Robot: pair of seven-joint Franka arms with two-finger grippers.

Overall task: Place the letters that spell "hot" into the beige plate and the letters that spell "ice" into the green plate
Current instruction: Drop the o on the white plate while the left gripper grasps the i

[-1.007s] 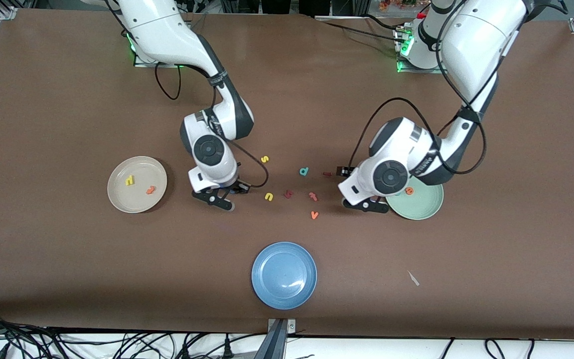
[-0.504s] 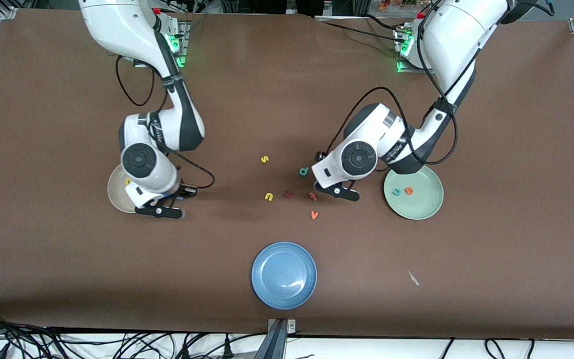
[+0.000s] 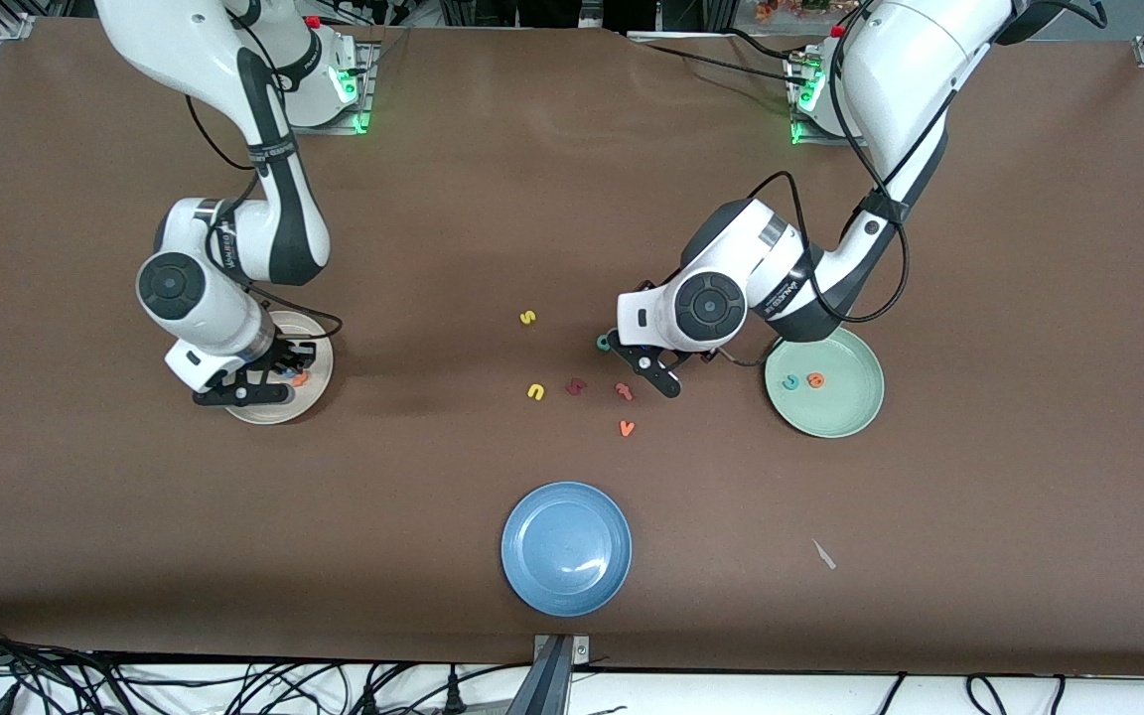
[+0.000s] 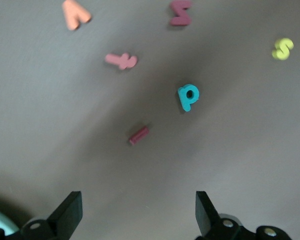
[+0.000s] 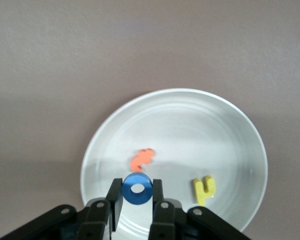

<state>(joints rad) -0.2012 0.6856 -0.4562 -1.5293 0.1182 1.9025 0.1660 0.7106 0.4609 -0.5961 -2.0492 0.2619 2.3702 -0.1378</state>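
My right gripper [image 3: 252, 389] [image 5: 137, 192] hangs over the beige plate [image 3: 306, 395] [image 5: 190, 130], shut on the blue ring-shaped o [image 5: 137, 189]. In that plate lie the orange t [image 5: 142, 159] and the yellow h [image 5: 204, 190]. The green plate [image 3: 835, 407] holds the teal c [image 3: 788, 382] and the orange e [image 3: 814, 379]. My left gripper [image 3: 643, 362] [image 4: 138, 215] stands open above the table beside the teal d [image 4: 188, 97]. The dark red i [image 4: 139, 135] lies on the table just ahead of its fingers; the front view hides it under the hand.
Loose letters lie mid-table: yellow s [image 3: 527, 318], yellow u [image 3: 535, 392], a dark red letter [image 3: 575, 386], a reddish t [image 3: 623, 390], an orange v [image 3: 627, 428]. A blue plate [image 3: 566, 548] sits nearer the front camera, and a white scrap [image 3: 823, 554] lies toward the left arm's end.
My right gripper carried the blue o from beside the loose letters to over the beige plate. My left gripper swung from the green plate's edge to over the letters by the teal d.
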